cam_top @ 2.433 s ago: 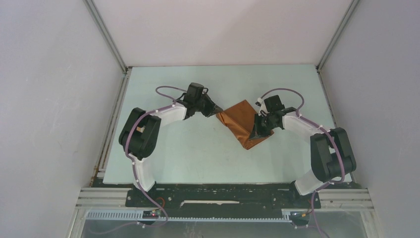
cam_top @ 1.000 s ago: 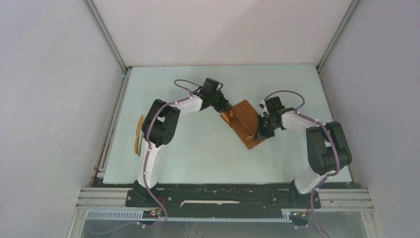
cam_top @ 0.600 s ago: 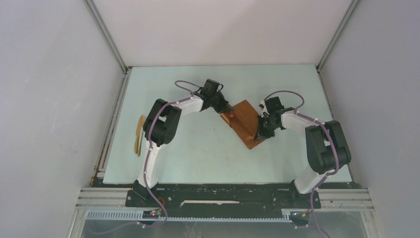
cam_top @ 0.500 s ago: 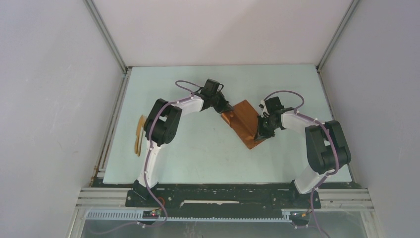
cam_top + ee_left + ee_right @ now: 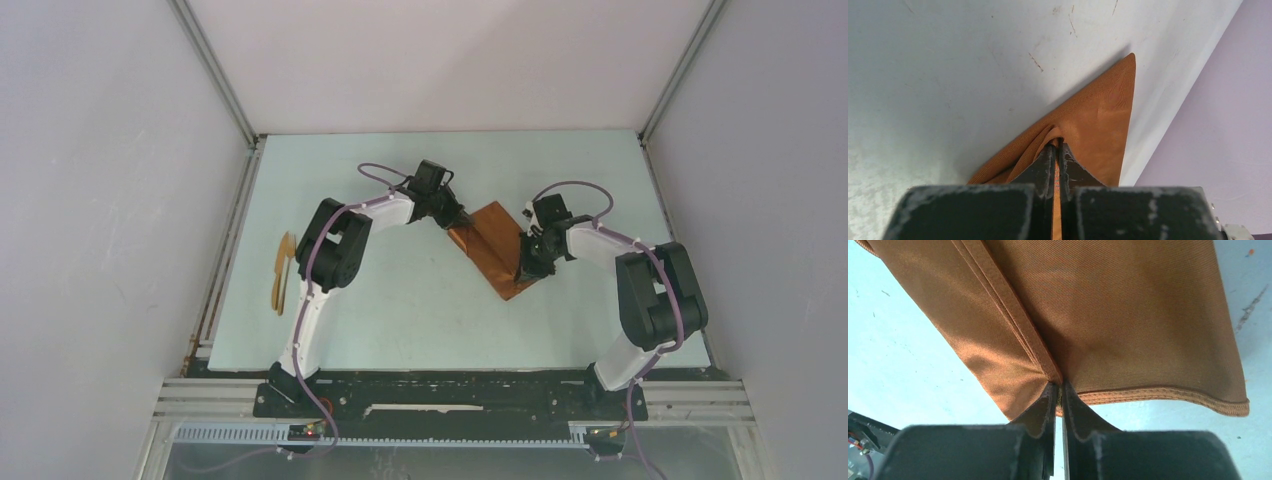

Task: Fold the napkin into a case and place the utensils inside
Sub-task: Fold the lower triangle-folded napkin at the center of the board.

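The rust-orange napkin [image 5: 493, 244] lies folded in the middle of the table, partly doubled over. My left gripper [image 5: 458, 222] is shut on its left corner; in the left wrist view the cloth [image 5: 1098, 120] bunches between the fingers [image 5: 1043, 165] of that gripper [image 5: 1056, 146]. My right gripper [image 5: 524, 270] is shut on the napkin's right hemmed edge; in the right wrist view the cloth [image 5: 1108, 320] spreads away from the closed tips of that gripper [image 5: 1059, 389]. The wooden utensils [image 5: 282, 272] lie at the table's left edge, far from both grippers.
The pale table [image 5: 420, 320] is walled by grey panels on the left, right and back. A metal rail [image 5: 225, 260] runs along the left edge beside the utensils.
Since the earliest frame the left arm has swung right and forward with its corner, uncovering the utensils. In the last second both grippers have barely moved.
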`<state>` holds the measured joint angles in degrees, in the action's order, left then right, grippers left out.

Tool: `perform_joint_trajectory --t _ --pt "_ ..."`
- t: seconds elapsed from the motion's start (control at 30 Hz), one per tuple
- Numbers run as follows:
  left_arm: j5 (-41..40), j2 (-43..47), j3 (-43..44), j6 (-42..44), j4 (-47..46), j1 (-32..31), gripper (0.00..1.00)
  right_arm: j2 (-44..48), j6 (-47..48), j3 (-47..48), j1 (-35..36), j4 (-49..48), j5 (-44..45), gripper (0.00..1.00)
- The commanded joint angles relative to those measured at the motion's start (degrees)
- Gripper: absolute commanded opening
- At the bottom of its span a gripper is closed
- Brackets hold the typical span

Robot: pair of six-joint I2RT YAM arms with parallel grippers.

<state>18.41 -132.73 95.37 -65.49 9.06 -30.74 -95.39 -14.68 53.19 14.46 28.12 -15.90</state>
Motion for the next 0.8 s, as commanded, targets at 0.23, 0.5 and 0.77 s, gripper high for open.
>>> perform_joint_trajectory --t 0.23,0.5,0.77 --pt "-1.7 -0.4 1.2 1.0 -1.0 0.7 0.00 9.9 0.3 5.9 2.4 9.7 15.8 0.49" --pt "-1.7 -0.3 1.2 1.0 -1.2 0.7 0.00 4.4 -3.7 4.6 2.9 -4.5 -14.9 0.50" --pt "-1.1 -0.3 1.6 0.7 -1.2 0.7 0.00 -2.2 -1.7 4.2 0.2 -4.1 -9.1 0.34"
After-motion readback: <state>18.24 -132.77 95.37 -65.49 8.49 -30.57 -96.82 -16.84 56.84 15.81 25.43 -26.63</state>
